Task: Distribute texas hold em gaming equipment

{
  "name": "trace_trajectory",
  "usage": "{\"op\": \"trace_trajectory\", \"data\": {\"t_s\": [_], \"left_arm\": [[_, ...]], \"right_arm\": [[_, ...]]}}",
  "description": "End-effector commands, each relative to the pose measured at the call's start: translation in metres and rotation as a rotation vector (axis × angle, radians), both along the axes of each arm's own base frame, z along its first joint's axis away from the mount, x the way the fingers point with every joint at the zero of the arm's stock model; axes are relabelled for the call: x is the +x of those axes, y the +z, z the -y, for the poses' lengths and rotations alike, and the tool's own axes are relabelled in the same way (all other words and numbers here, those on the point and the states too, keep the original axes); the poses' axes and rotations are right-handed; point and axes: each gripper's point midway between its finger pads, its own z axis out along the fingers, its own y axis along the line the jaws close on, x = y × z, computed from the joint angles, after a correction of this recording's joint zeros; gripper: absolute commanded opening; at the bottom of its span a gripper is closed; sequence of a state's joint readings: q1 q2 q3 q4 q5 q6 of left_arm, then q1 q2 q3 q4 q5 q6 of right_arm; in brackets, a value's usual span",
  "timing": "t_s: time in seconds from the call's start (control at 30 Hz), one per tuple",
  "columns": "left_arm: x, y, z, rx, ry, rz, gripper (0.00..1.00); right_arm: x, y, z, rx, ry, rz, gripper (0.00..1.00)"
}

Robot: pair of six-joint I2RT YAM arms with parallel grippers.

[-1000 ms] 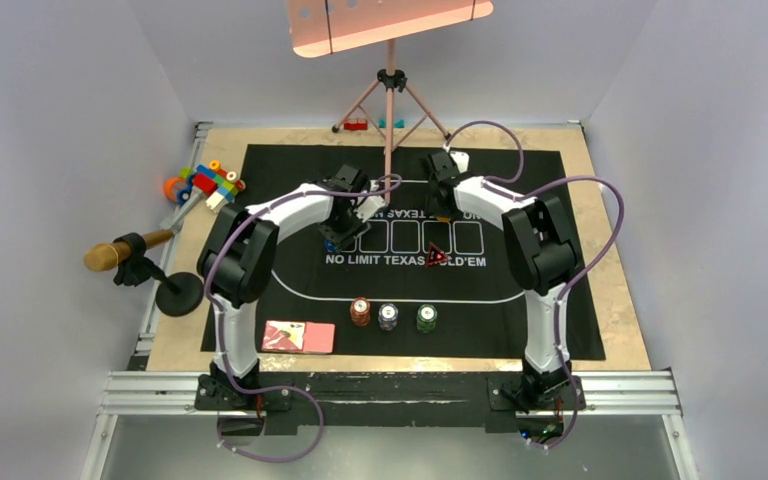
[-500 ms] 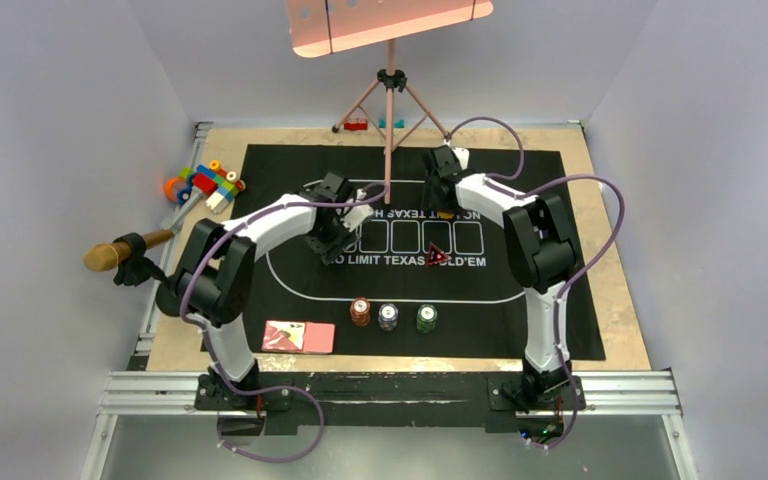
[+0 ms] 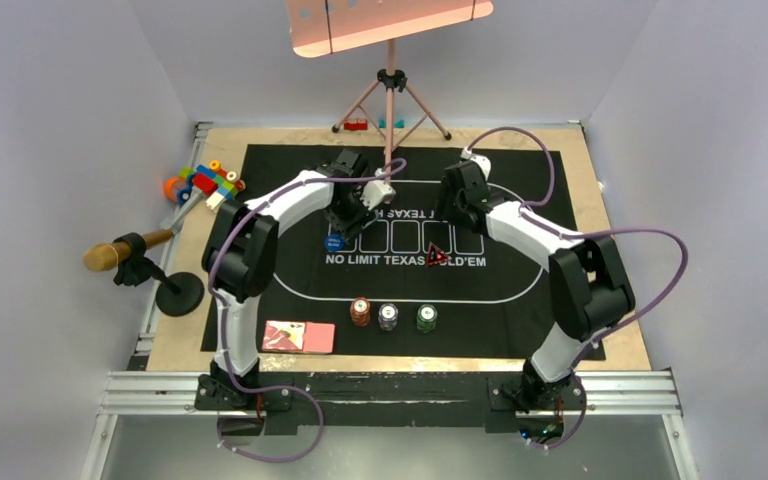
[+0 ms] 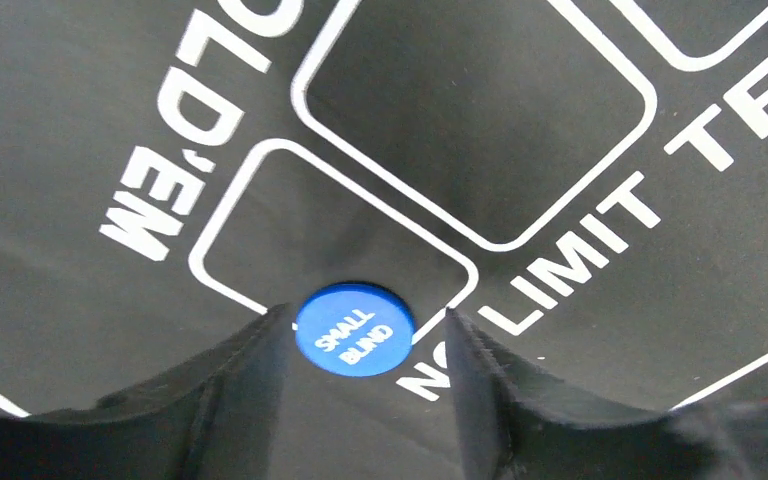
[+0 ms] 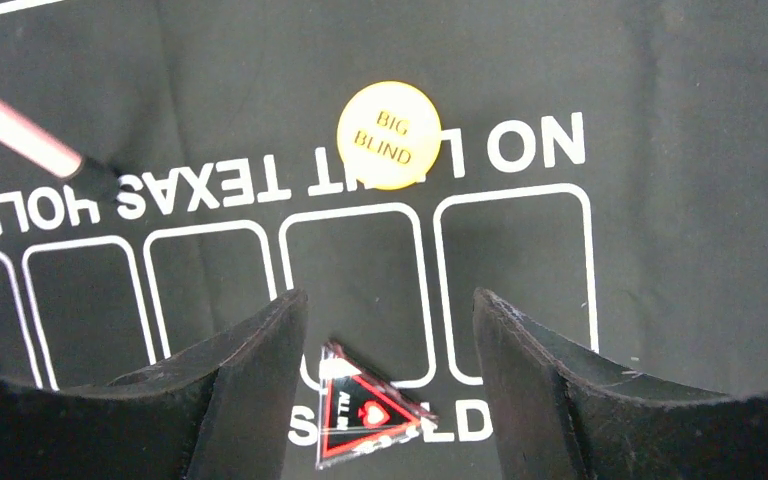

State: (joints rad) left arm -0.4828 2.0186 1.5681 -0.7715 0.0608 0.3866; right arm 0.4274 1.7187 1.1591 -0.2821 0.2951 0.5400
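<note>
A blue "SMALL BLIND" button (image 3: 334, 242) lies flat on the black mat. In the left wrist view the button (image 4: 353, 329) sits just past the tips of my open left gripper (image 4: 360, 320), apart from both fingers. My left gripper (image 3: 347, 222) hovers behind it. My right gripper (image 3: 454, 215) is open and empty over the card boxes. A yellow "BIG BLIND" button (image 5: 388, 135) lies beyond my right gripper (image 5: 390, 300). A dark red-marked triangle (image 5: 365, 418) lies below the open fingers, and shows in the top view (image 3: 436, 256). Red (image 3: 360, 312), grey (image 3: 388, 317) and green (image 3: 426, 318) chip stacks and pink-backed cards (image 3: 298, 336) lie near the front.
The black printed mat (image 3: 290, 170) covers the table. A pink tripod (image 3: 390, 100) stands at the back, one leg reaching onto the mat (image 5: 20, 130). Toy blocks (image 3: 205, 183) and a microphone stand (image 3: 145, 262) sit at the left.
My left gripper has drawn back from the blue button, which now lies uncovered on the mat. My right arm has swung its elbow out to the right and its gripper has shifted slightly right.
</note>
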Motion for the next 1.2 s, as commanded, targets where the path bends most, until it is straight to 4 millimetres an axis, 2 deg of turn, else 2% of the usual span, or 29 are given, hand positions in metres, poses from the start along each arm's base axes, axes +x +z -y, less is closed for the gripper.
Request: {"op": "trace_trajectory", "data": {"t_s": [0.0,0.03,0.1,0.37,0.57,0.77,0.9,0.97,1.17], "left_arm": [[-0.009,0.001,0.003,-0.008,-0.039,-0.077,0.53],[-0.010,0.001,0.002,-0.003,-0.037,-0.082,0.48],[-0.012,-0.003,0.000,0.005,-0.035,-0.086,0.44],[-0.006,-0.016,-0.003,0.032,-0.022,-0.081,0.41],[-0.006,-0.019,0.000,0.024,-0.032,-0.088,0.40],[-0.012,-0.026,-0.015,0.098,-0.027,-0.110,0.20],[-0.019,-0.035,-0.033,0.175,-0.030,-0.106,0.18],[-0.024,-0.034,-0.036,0.171,-0.029,-0.106,0.18],[-0.031,-0.018,-0.039,0.156,-0.016,-0.087,0.18]], "right_arm": [[-0.005,0.019,-0.015,0.065,0.035,0.091,0.64],[-0.009,0.018,-0.016,0.062,0.042,0.094,0.64],[-0.015,0.018,-0.018,0.058,0.054,0.098,0.64],[-0.033,0.021,-0.032,0.068,0.114,0.138,0.62],[-0.037,0.019,-0.039,0.076,0.134,0.141,0.61],[-0.037,0.022,-0.042,0.077,0.150,0.160,0.61],[-0.038,0.022,-0.046,0.086,0.166,0.170,0.61],[-0.038,0.018,-0.048,0.082,0.172,0.161,0.61],[-0.035,0.019,-0.056,0.083,0.204,0.163,0.62]]}}
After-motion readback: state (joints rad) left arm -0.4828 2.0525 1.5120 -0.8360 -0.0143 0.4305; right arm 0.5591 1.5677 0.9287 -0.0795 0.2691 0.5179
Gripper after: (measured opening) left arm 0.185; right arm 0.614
